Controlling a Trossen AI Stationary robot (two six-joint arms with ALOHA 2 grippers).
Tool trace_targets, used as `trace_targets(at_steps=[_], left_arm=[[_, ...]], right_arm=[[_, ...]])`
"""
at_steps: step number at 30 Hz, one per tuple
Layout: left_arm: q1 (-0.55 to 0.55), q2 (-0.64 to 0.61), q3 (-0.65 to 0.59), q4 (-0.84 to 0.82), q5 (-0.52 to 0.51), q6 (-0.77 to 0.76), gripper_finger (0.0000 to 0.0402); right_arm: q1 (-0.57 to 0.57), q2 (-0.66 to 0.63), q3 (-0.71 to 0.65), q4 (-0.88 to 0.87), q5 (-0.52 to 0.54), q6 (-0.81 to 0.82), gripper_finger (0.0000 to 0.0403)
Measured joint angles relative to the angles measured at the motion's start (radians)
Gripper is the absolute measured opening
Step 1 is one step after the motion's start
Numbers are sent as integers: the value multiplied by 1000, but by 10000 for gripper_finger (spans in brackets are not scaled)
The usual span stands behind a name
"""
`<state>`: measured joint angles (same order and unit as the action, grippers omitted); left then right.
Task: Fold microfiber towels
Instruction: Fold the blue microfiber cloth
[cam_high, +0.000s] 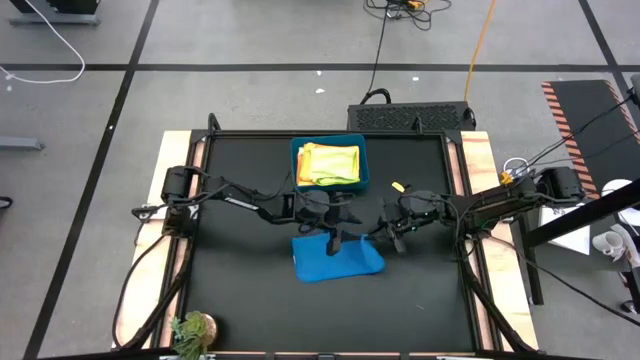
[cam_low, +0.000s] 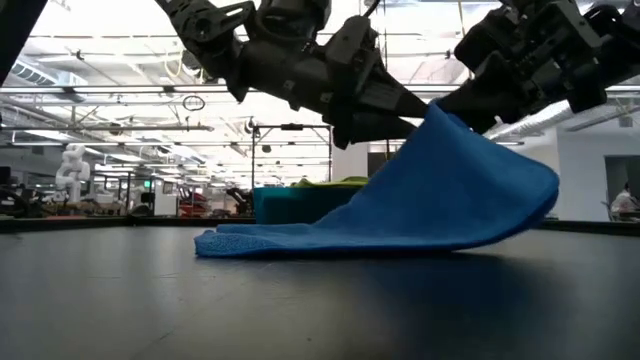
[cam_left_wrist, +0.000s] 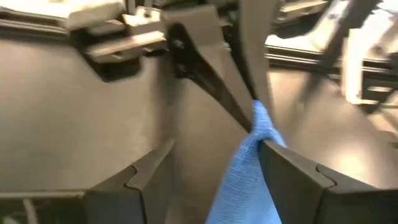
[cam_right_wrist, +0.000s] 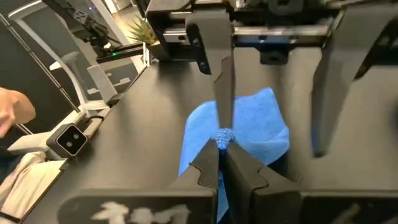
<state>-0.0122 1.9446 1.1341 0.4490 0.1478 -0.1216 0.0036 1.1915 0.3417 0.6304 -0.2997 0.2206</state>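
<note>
The bright blue microfiber towel (cam_high: 335, 258) lay near the middle of the black table (cam_high: 240, 290), most of it flat on the surface and one corner pulled up into a peak, as the low view showed (cam_low: 440, 200). The right gripper (cam_right_wrist: 221, 144) was closed tight on that raised corner, its two fingers pinched together with a small bunch of blue cloth between the tips. The left gripper (cam_left_wrist: 214, 168) hung just beside it over the towel with its fingers spread wide apart; the blue cloth ran up past one finger (cam_left_wrist: 292, 177), and nothing was clamped between them. From above, both grippers met over the towel's far edge, the left (cam_high: 335, 232) and the right (cam_high: 392, 232) close together. Behind them, against the table's far side, stood the teal bin (cam_high: 329, 163), holding the lime green, yellow and orange towels (cam_high: 330, 165) in a loose pile.
</note>
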Motion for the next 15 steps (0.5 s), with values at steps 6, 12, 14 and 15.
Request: trace_targets(at_steps=[6,12,14,15], left_arm=[[1,0,1,9,137,-11,207],[0,0,1,20,185,-8,176],[0,0,1,24,185,-8,165],[0,0,1,24,185,-8,159]], right_arm=[[-1,0,11,0,7,-20,1],[-1,0,11,-7,7,-20,1],[-1,0,11,-7,8,-20,0],[-1,0,11,-7,8,-20,0]])
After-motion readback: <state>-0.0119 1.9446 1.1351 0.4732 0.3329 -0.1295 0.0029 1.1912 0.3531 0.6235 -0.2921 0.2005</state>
